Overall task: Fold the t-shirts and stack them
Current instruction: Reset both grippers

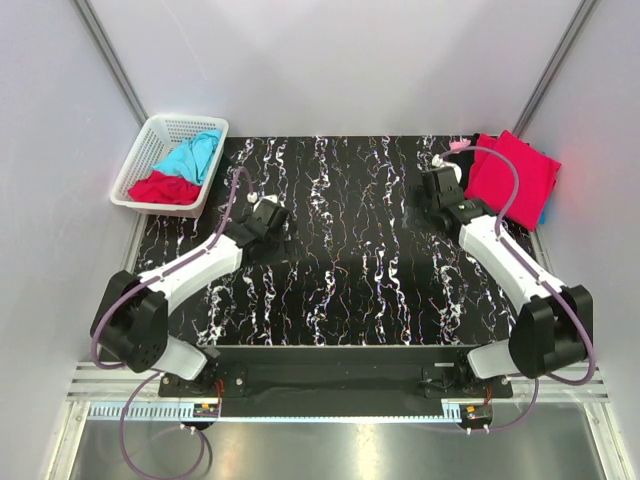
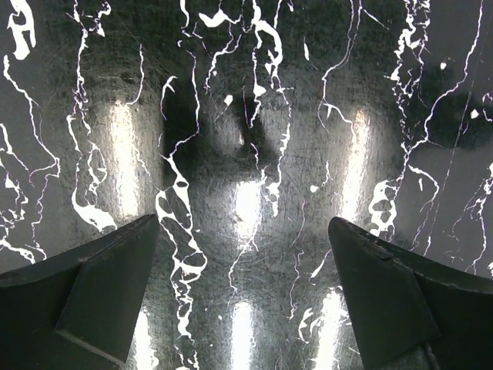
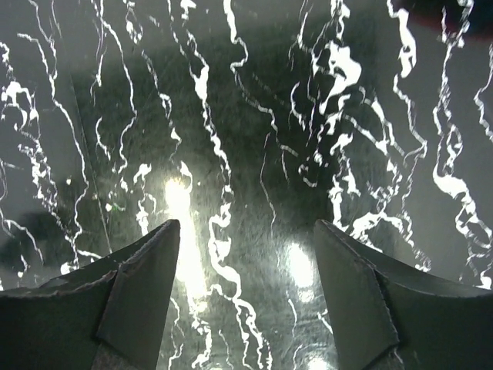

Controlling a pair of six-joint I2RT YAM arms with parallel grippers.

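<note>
A folded crimson t-shirt [image 1: 515, 172] lies on a stack at the table's far right edge, with a sliver of turquoise and pink cloth showing beneath it. A turquoise t-shirt [image 1: 193, 155] and a crumpled red t-shirt [image 1: 163, 188] sit in the white basket [image 1: 145, 150] at the far left. My left gripper [image 1: 272, 215] hovers open over bare marble-patterned table, right of the basket. My right gripper [image 1: 437, 185] is open just left of the folded stack. In both wrist views, the left gripper [image 2: 243, 231] and right gripper [image 3: 246, 231] show spread fingers with only tabletop between them.
The black, white-veined tabletop [image 1: 350, 250] spans the middle between the arms. Grey walls close in on the left and right, with slanted metal posts at the back corners. The arm bases stand at the near edge.
</note>
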